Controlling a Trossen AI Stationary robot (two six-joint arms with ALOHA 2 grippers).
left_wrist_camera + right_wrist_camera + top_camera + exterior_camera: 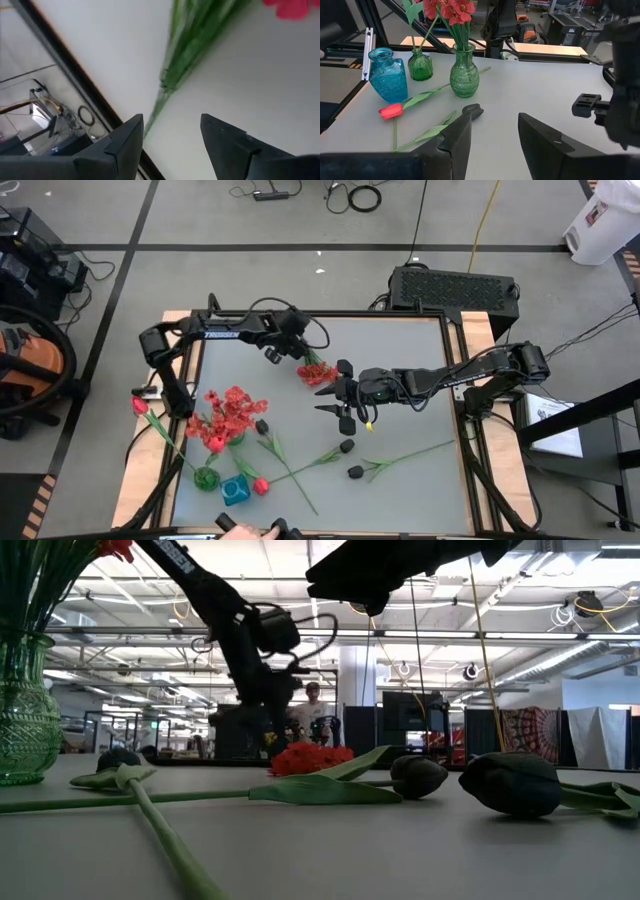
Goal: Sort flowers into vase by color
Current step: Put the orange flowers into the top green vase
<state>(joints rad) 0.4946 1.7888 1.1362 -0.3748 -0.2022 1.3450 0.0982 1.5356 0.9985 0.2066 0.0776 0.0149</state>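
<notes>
A frilly red flower (316, 371) lies on the table near its far edge, and its green stem (186, 47) runs toward my left gripper (170, 135). That gripper (273, 354) hangs open over the stem's free end, slanting down. My right gripper (328, 400) hovers open above the table's middle with nothing between its fingers (494, 135). A green glass vase (464, 76) at the near left holds red flowers (232, 412). A small green vase (420, 65) and a blue vase (387, 75) stand beside it. A red tulip (390, 110) and black buds (346, 446) lie flat on the table.
Loose stems and black buds (512, 783) are strewn across the near half of the table. A person's hand (230, 527) shows at the near edge. A black box (452, 286) sits beyond the far right corner.
</notes>
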